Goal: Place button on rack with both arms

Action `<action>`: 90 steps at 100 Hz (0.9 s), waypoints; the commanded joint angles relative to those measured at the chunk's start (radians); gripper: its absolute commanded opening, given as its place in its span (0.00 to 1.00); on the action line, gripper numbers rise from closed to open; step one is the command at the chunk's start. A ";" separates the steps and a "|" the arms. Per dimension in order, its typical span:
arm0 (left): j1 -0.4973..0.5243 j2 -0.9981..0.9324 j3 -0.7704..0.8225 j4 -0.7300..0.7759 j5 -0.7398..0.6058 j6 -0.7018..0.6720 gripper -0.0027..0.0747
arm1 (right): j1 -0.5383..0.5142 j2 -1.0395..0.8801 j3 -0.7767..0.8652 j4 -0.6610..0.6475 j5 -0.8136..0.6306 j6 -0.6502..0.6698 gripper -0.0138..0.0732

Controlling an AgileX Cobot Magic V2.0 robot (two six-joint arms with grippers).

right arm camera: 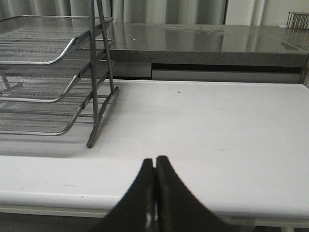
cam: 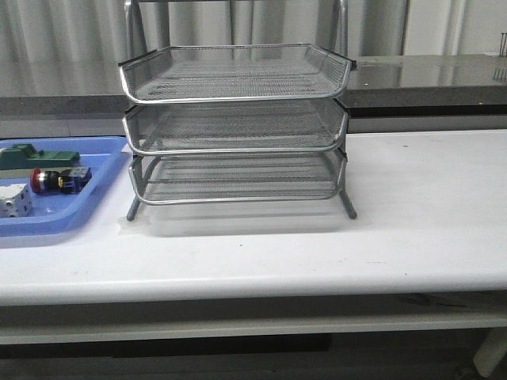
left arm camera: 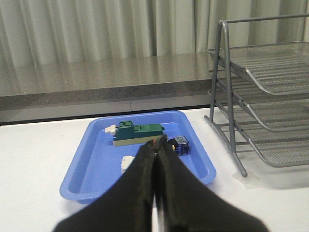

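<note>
**Button waits in the tray, both grippers pressed shut**

The left gripper [left arm camera: 157, 154] has its fingers pressed together with nothing between them, their tips pointing into the blue tray [left arm camera: 82, 164]. The button [cam: 54, 179] lies on its side in that tray, just beyond the fingertips and slightly to one side of them; in the left wrist view it is mostly hidden behind the fingers, with only its dark body and blue bit showing [left arm camera: 179, 145]. A green block [left arm camera: 139, 131] sits further out past the fingertips, and a white block [cam: 14, 199] lies near the button.

The right gripper [right arm camera: 155, 166] is likewise closed and empty, high over the bare table [right arm camera: 217, 130], with the rack [cam: 235, 127] off to its side and well apart from the fingertips.

The step in hand appears to be the left arm's pick-up. To do it well, the fingers would need to spread wide before descending, then straddle the button across its narrow black body (the round red head would likely slip). Keeping the fingers off the two blocks matters, since they crowd the button. The rack's three mesh trays sit pushed in, so the right arm may have to slide one out.
</note>
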 commanded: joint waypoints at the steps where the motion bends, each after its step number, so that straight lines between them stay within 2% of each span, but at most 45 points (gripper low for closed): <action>1: 0.002 -0.033 0.056 -0.009 -0.075 -0.010 0.01 | -0.007 -0.020 -0.019 -0.006 -0.085 -0.002 0.08; 65: 0.002 -0.033 0.056 -0.009 -0.075 -0.010 0.01 | -0.007 -0.020 -0.019 -0.006 -0.085 -0.002 0.08; 90: 0.002 -0.033 0.056 -0.009 -0.075 -0.010 0.01 | -0.007 -0.020 -0.020 -0.006 -0.218 -0.003 0.08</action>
